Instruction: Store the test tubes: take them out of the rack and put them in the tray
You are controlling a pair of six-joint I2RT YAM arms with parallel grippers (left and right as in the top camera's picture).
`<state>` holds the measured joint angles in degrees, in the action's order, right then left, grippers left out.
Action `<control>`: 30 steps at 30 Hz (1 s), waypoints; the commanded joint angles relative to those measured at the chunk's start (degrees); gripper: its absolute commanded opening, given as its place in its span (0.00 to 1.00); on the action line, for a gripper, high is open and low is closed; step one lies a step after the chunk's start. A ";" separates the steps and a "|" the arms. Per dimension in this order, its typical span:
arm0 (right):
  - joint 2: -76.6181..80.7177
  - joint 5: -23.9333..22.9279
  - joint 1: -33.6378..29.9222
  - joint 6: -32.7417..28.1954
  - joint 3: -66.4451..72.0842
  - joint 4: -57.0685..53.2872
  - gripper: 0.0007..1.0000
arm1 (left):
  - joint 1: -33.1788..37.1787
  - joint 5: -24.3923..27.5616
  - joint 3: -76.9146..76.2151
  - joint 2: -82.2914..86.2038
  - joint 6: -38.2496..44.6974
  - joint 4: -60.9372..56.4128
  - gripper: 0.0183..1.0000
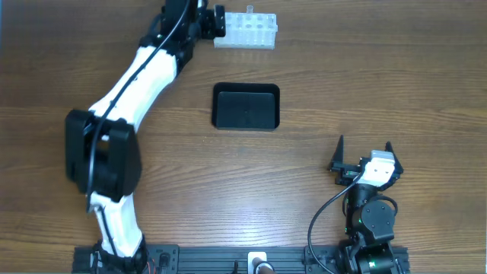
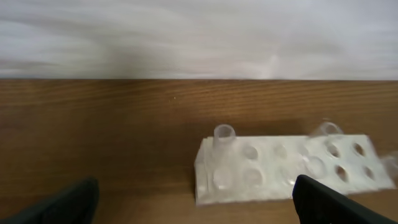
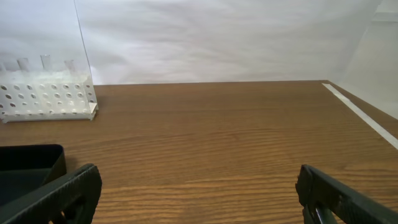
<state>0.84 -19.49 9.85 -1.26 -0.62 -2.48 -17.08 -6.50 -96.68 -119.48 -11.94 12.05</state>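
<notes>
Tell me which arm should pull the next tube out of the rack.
Left. The left gripper, open, sits beside the rack, a tube standing just ahead of it. The right gripper rests near its own base, beyond the tray from the rack.

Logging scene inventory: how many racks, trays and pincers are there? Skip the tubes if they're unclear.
rack: 1
tray: 1
pincers: 2 (left pincer, right pincer, both open)
test tubes: not counted, too faint to tell apart
Total: 4
</notes>
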 commanded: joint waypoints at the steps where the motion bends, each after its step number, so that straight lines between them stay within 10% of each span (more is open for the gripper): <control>1: -0.57 -0.11 0.31 0.55 0.33 -0.09 0.99 | 0.02 -1.38 -5.27 -5.09 -0.79 0.11 0.96; 30: -0.55 -0.11 0.31 0.55 0.33 -0.09 0.99 | -2.32 -3.04 -9.53 -14.58 -0.28 -10.40 0.70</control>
<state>0.84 -19.49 9.85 -1.26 -0.62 -2.48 -19.05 -9.06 -104.90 -132.77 -12.05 1.91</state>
